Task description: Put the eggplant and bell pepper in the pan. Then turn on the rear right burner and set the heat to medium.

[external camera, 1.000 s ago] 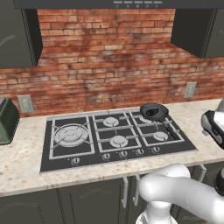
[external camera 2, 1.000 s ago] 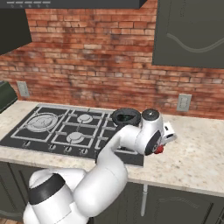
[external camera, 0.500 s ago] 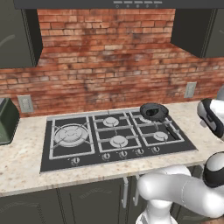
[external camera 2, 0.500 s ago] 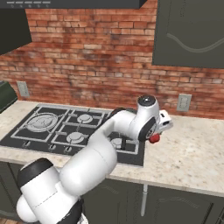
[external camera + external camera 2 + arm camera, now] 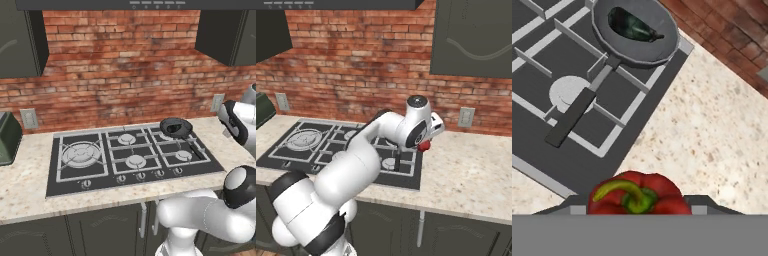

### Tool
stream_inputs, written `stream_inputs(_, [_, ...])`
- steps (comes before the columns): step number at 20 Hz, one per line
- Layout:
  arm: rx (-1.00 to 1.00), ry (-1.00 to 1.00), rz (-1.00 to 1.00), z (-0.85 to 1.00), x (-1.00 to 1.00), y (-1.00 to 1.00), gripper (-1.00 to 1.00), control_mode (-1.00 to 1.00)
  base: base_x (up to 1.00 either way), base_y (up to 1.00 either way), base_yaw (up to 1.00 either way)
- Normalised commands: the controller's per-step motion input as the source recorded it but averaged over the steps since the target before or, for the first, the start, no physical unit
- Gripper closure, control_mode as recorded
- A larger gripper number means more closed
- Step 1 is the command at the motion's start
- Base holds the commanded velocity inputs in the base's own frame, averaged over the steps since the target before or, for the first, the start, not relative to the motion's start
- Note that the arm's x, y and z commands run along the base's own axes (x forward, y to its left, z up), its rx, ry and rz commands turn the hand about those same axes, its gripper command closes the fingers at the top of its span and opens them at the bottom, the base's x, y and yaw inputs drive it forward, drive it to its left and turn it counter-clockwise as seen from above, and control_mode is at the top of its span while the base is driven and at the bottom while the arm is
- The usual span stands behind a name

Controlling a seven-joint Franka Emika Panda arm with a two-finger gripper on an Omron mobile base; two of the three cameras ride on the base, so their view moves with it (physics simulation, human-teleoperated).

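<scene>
Nearest to the hand's camera sits the bell pepper [image 5: 637, 194], red with a curled green stem, lodged between the two dark finger tips [image 5: 701, 201] that show just at either side of it; the gripper [image 5: 637, 205] is closed around it at a middling width, holding it above the speckled countertop [image 5: 712, 135]. Its lower half is cut off at the bottom of the hand view, so I cannot see how deep the fingers reach. In the right base view the pepper shows as a small red blob under the white hand, up off the counter just to the right of the cooktop [image 5: 406, 177].

Further on lies the cooktop's near right corner, with a pale burner cap [image 5: 568, 91] under the grate and the pan's long black handle crossing over it. Beyond that stands the pan [image 5: 635, 31] on the rear right burner, and inside it rests the eggplant [image 5: 632, 25], dark and glossy, looking faintly greenish from here. From the left base view the pan sits at the back right of the cooktop, its contents too dark to make out; the hand there is partly cut by the right edge.

Compared with a second ago, the arm has swung up and back toward the stove, carrying the pepper higher and closer to the cooktop's edge. The pan and eggplant have stayed put.
</scene>
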Motion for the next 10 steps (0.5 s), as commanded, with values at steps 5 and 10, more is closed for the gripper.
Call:
stream_inputs(5, [0.00,0.00,0.11,0.16,0.24,0.35,1.00,-1.00,0.00,0.00,0.00])
stream_inputs(10, [0.00,0.00,0.09,0.09,0.18,0.39,1.00,-1.00,0.00,0.00,0.00])
